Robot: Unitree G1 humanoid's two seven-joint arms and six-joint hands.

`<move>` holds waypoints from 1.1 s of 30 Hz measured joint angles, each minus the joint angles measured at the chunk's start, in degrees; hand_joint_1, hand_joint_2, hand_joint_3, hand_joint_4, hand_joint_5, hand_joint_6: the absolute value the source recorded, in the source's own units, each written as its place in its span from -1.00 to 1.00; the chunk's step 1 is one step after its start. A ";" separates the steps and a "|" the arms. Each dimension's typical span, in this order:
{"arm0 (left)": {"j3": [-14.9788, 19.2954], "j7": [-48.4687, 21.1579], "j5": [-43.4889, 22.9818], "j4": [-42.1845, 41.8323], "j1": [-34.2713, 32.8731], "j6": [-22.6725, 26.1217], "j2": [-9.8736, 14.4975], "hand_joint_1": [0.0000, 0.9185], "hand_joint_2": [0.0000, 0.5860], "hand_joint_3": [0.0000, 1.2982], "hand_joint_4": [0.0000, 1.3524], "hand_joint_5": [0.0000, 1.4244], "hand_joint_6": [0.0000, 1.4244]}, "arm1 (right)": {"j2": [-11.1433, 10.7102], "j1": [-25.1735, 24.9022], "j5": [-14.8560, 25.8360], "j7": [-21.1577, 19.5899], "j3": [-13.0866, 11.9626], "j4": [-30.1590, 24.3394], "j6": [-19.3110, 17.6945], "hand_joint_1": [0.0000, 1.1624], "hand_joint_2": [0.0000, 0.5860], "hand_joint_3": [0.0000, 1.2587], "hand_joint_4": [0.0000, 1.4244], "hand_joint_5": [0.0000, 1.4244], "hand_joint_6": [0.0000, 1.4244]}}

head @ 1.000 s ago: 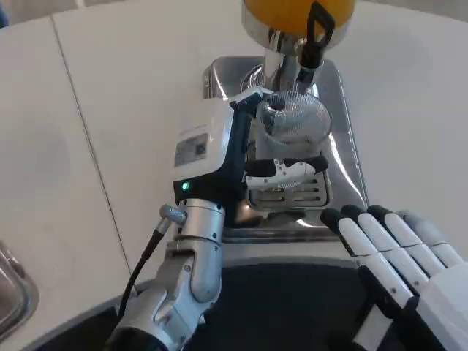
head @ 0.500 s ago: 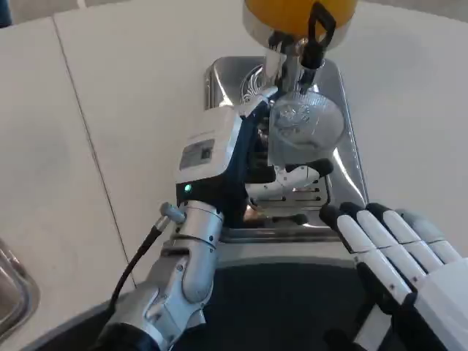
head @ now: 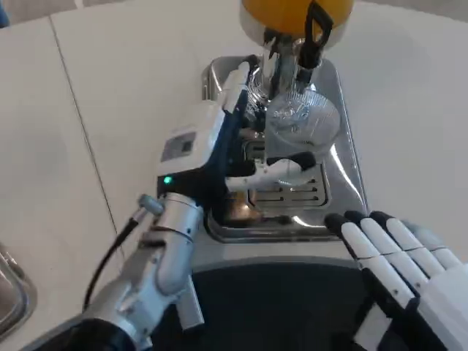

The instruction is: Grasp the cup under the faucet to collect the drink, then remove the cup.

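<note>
The left robot hand (head: pixel 241 139) has carried the clear cup (head: pixel 296 131) farther back, directly beneath the faucet (head: pixel 281 55).

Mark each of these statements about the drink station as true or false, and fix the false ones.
1. The left hand holds the clear cup. True.
2. The cup lies tipped over on the white table. False: it is upright over the steel drip tray, below the faucet.
3. The right hand grips the faucet lever. False: it rests low near the tray's front edge, fingers extended, holding nothing.
4. The dispenser tank above the faucet is orange. True.
5. A green light glows on the left wrist. True.
</note>
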 measured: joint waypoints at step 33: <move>21.24 -18.70 5.49 -54.97 44.84 8.07 23.53 -0.97 -0.89 -1.00 -1.00 -1.00 -0.93 | 6.99 -7.58 8.35 2.36 5.62 -2.77 16.70 -0.47 0.77 -1.00 -1.00 -1.00 -0.93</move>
